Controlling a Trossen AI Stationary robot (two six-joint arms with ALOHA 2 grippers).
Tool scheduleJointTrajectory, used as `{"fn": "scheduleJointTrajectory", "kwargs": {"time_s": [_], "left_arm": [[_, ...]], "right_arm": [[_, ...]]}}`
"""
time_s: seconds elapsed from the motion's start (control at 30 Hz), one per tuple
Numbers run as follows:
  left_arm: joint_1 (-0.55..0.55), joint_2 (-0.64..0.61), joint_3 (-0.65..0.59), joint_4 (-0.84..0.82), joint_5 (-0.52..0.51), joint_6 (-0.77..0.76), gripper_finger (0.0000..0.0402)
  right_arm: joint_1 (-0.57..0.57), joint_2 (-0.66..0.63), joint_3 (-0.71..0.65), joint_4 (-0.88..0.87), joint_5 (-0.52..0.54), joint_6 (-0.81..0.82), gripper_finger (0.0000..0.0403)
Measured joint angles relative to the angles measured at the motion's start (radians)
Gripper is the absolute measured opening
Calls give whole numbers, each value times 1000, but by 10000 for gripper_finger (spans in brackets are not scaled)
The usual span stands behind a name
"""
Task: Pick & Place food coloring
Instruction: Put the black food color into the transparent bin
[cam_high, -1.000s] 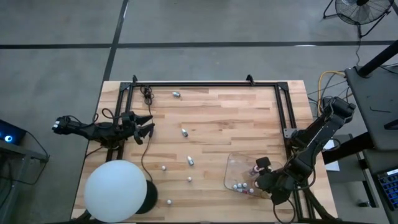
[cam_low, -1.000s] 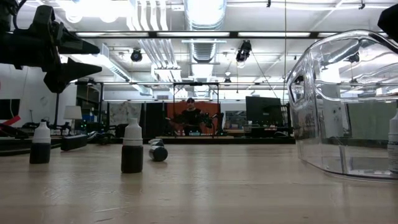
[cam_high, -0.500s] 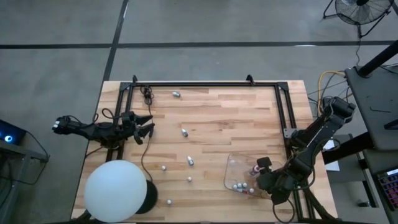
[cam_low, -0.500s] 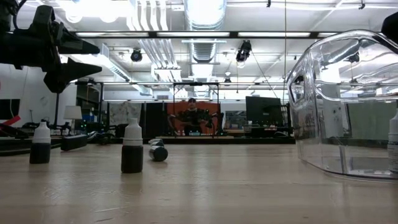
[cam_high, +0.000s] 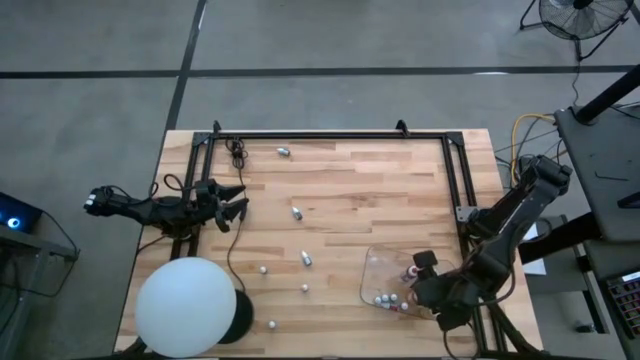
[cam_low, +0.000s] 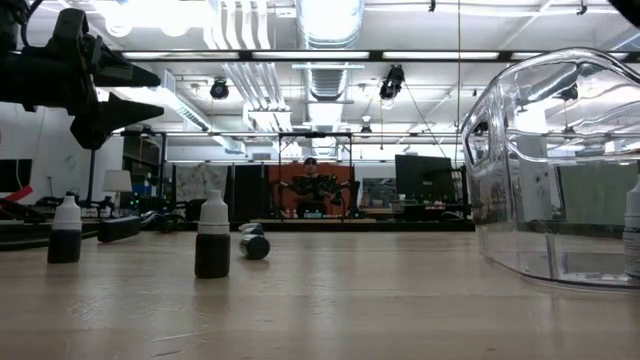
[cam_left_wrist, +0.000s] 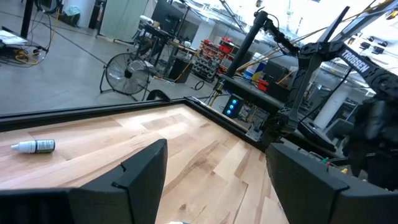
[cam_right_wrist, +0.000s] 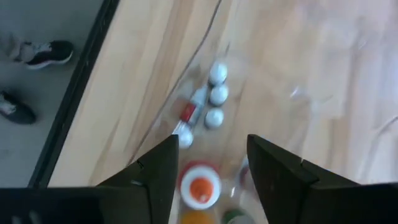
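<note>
You're at the drop-off step: your right claw (cam_right_wrist: 211, 146) hangs over the tray (cam_high: 368, 262) with its fingers parted to a middling gap. An orange-capped bottle (cam_right_wrist: 200, 186) stands right beneath and between them, apparently loose, so I judge this a release and not a grip. Beyond the claw's tips, five more bottles lie in the tray: four show white caps and one lies flat with a red band. A green cap peeps out close under the claw, so call it about seven in the tray, though the crowding makes that uncertain. Next you'll need to lift the claw straight up clear of the tray wall, then reach well away across the surface (cam_high: 380, 190) for one of the six loose bottles (cam_high: 297, 212), the nearest lying well to the left of the tray. Your left claw (cam_left_wrist: 217, 146) waits wide and empty at the left edge, just beside the cable there. There is one tray and one white ball (cam_high: 185, 305).
</note>
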Motion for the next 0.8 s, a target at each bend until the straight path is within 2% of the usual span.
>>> {"fn": "scheduleJointTrajectory", "kwargs": {"time_s": [0.17,0.4,0.8], "left_arm": [[0,0,0,0,0,0,245],[0,0,0,0,0,0,245],[0,0,0,0,0,0,245]], "right_arm": [[-9,-2,87,-61,89,-28,196],[-66,-2,194,-115,157,-50,209],[-223,-2,266,-57,298,-2,234]]}}
